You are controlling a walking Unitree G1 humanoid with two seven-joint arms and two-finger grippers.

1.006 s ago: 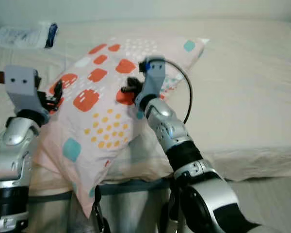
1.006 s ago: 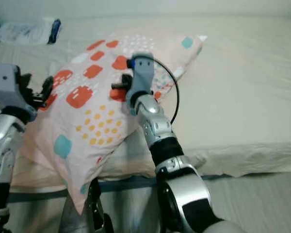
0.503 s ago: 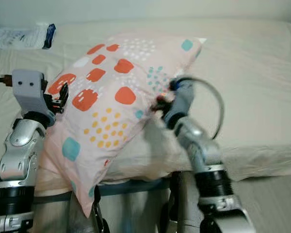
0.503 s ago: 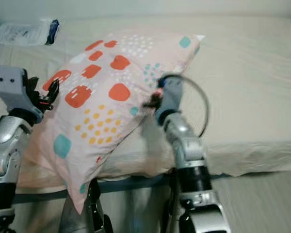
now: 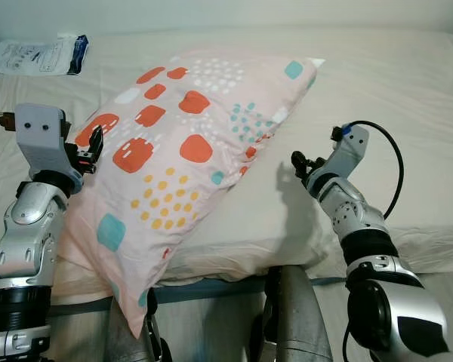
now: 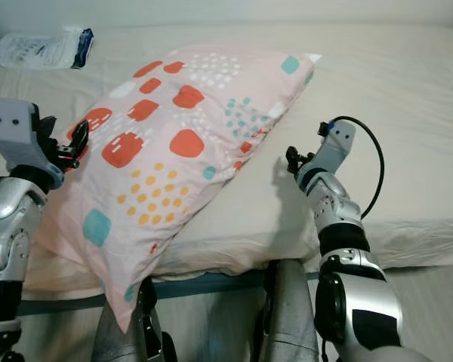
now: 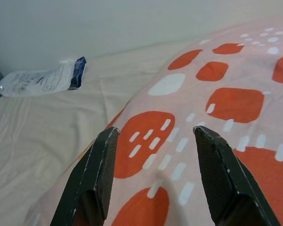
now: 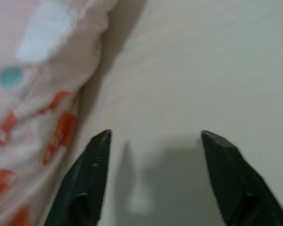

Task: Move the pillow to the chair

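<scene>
Pink patterned pillow (image 5: 189,162) overhangs the bed's (image 5: 392,98) near edge; left gripper (image 7: 153,141) spread against it, right gripper (image 8: 153,146) spread, empty, just beside it.

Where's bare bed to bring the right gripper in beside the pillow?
Bare sheet runs from the pillow's right edge to the bed's far side; the open right gripper hovers there. The other side is crowded: left gripper, white packet.

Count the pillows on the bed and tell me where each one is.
1. The patterned pillow lies diagonally on the bed, one corner hanging over the near edge, between the open left gripper and open right gripper. Nothing suggests another hidden beneath it.
</scene>
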